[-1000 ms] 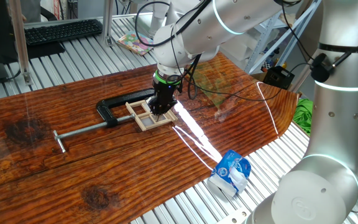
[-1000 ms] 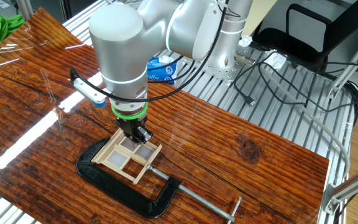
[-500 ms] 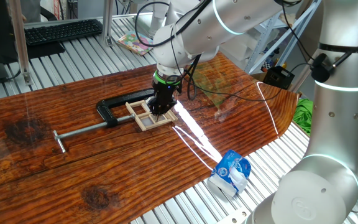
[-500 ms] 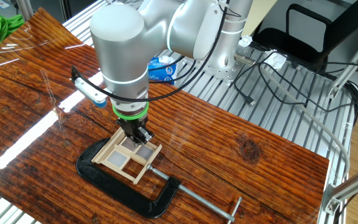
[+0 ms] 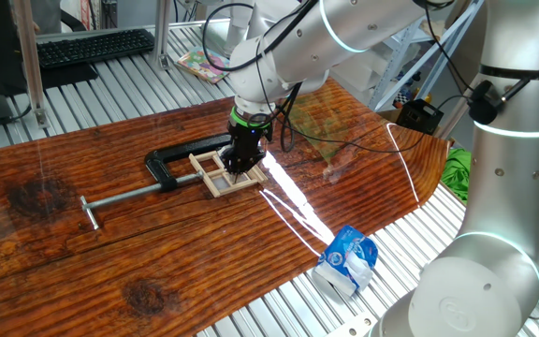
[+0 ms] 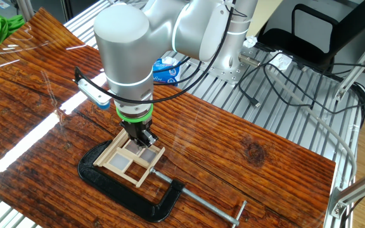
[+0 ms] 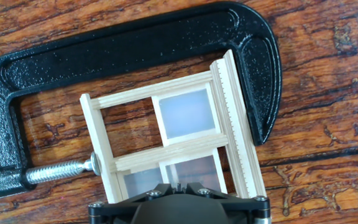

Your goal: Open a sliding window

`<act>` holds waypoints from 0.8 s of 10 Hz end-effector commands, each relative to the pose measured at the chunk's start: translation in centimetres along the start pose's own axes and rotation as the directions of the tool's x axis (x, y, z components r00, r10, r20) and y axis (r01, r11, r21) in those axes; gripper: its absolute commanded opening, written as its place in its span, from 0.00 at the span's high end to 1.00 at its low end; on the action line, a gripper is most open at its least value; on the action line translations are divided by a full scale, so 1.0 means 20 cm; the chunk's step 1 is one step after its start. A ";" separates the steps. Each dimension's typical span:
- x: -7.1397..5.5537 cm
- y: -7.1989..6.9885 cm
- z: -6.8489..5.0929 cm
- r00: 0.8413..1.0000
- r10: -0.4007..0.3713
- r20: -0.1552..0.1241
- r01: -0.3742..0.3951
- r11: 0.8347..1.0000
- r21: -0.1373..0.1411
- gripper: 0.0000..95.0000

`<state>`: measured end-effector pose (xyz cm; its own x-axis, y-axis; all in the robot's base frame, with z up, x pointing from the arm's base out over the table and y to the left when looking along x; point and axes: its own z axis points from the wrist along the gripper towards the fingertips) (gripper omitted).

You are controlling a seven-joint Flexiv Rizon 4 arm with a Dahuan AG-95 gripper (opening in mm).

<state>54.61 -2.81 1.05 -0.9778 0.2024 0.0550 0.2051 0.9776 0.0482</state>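
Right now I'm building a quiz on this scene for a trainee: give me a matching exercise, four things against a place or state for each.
Things:
1. sliding window
2. black C-clamp
3. gripper
4. blue and white packet

Places or states:
A. shut, pointing down onto the pale wood frame
B. lying near the edge of the wooden board, away from the arm's work
C. held between a jaw and a screw
D. curved around the wooden frame, threaded screw against one side

Pairs: 1-C, 2-D, 3-A, 4-B

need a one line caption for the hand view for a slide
Shut gripper pointing down over a small wooden sliding window held in a black C-clamp on a dark wood table.
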 end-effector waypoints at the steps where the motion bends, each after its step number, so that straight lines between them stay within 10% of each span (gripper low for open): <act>1: 0.00 0.01 0.00 1.000 0.013 -0.001 -0.013 1.000 -0.003 1.00; 8: 0.02 0.03 0.00 0.999 0.049 -0.004 -0.049 0.999 -0.016 1.00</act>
<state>54.39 -2.13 1.06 -0.9661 0.2506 0.0619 0.2544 0.9651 0.0622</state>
